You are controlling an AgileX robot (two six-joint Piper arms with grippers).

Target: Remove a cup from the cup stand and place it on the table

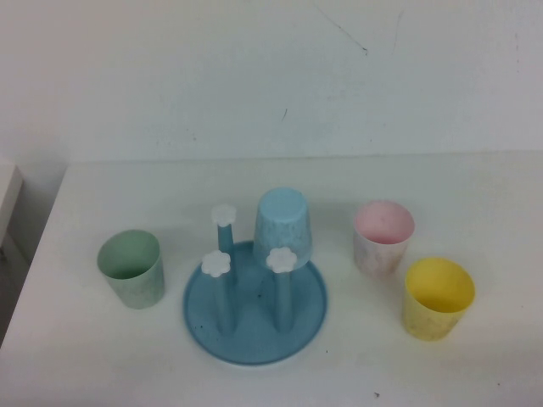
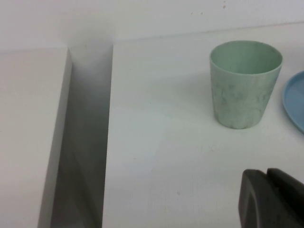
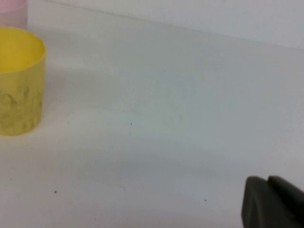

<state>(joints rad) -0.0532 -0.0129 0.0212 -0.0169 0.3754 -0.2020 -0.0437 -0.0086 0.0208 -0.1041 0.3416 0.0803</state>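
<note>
Blue cup [image 1: 283, 220] sits upside down on a stand [image 1: 255, 309] peg; light, stiff plastic, probably slick, so pinch mid-wall. Left gripper [image 2: 273, 199] and right gripper [image 3: 273, 202] are held well above the table [image 1: 475, 373], fingers together, empty.

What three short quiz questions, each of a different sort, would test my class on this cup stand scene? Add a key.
1. True or false: the light blue cup stands upright on the table.
2. How many cups stand on the table itself? A) two B) three C) four
3. Fill in: the yellow cup stands nearest the ____ cup.

Key
1. False. It sits upside down over a peg of the cup stand.
2. B. The green cup, the pink cup and the yellow cup.
3. Pink.

Neither arm shows in the high view. The left gripper is well above the table near the green cup; the right gripper is well above the table near the yellow cup.
</note>
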